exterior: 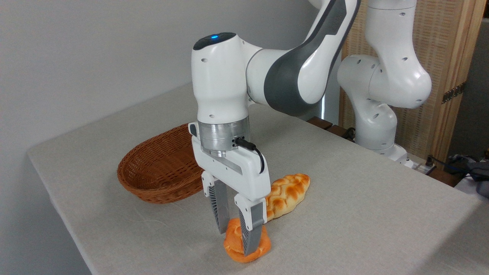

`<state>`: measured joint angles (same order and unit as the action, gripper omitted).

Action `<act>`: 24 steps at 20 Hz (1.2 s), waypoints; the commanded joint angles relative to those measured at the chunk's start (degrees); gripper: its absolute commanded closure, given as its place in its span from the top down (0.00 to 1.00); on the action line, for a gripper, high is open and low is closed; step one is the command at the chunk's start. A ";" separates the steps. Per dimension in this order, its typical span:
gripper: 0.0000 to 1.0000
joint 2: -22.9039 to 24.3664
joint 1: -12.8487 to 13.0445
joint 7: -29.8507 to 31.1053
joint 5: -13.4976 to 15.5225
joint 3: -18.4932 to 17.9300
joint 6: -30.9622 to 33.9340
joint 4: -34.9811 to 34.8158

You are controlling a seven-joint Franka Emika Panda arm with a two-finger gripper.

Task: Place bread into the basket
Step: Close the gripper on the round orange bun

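Worktop, pale grey cloth cover, bearing all items below. Basket, oval brown wicker, flared rim, left of centre and behind the arm's wrist, well apart from the bread; braided loaf, golden, pointed, lying just behind the gripper. Gripper, pointing down, fingers on either side of but not pinching the bread, orange-golden bun resting on the worktop near the front edge.

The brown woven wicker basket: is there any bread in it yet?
No, the brown woven wicker basket shows only bare weave inside; the small round orange bun sits on the table.
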<state>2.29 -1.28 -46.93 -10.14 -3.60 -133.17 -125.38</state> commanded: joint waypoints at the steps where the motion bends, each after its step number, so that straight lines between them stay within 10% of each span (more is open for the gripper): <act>1: 1.00 0.35 0.22 -3.52 -0.67 -1.59 -1.30 -0.39; 24: 0.98 0.35 0.40 -5.28 0.21 -1.41 -0.07 -3.29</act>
<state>2.10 -1.22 -51.43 -10.14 -4.67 -133.17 -128.25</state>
